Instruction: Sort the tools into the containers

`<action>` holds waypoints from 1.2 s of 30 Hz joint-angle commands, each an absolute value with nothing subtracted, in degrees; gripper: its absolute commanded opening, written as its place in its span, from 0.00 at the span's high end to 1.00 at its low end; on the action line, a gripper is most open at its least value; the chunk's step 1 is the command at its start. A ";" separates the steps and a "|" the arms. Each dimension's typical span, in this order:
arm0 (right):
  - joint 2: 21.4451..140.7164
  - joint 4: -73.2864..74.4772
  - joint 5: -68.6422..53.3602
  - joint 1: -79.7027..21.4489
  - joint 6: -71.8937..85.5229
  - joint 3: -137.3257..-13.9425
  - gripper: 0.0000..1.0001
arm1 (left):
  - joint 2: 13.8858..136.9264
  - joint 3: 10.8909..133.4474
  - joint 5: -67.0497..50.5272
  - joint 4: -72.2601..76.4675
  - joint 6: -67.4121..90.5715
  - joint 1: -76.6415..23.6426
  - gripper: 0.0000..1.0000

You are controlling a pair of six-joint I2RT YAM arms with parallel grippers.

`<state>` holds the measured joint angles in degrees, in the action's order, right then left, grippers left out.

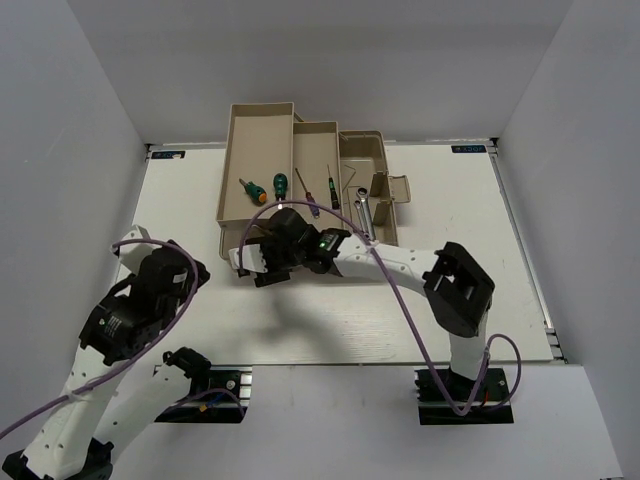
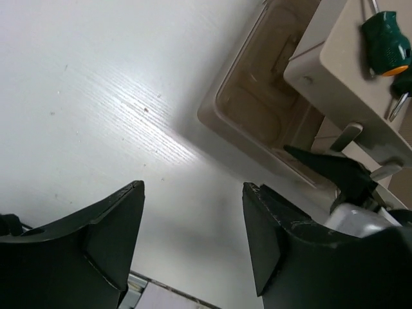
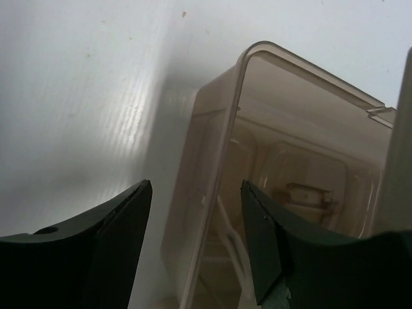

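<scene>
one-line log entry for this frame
left gripper open, empty, above table | right gripper open, empty, at translucent lid | green screwdrivers in tray

Overhead rear view, wrist views near lid [image 3: 290, 148]

Bright light glares off table [image 2: 161, 138]; left pincer [image 2: 192, 193] sharp.

From above, my right arm [image 1: 380, 262] covers the near ends of the beige trays [image 1: 226, 190], so whatever lies under it I can't see. On the left wrist view the green screwdriver [image 2: 386, 42] runs off the top edge. The brown lid [image 3: 290, 161] is blurred, its bottom cropped.
</scene>
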<state>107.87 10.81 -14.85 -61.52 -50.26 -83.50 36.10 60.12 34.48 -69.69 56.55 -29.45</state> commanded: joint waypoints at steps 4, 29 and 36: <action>114.42 2.11 -3.53 -64.07 -51.68 -88.24 0.36 | 34.54 57.75 33.57 -72.86 63.37 -29.36 0.27; 108.65 6.42 -2.64 -62.93 -44.56 -94.22 1.00 | 28.92 37.00 16.18 -60.21 70.22 -29.36 0.45; 105.47 7.64 -3.07 -60.74 -39.21 -99.22 1.00 | 32.25 30.59 9.33 -51.78 69.61 -29.36 0.53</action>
<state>114.89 16.49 -7.11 -62.13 -37.87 -92.09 31.00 32.38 12.88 -57.23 66.89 -29.45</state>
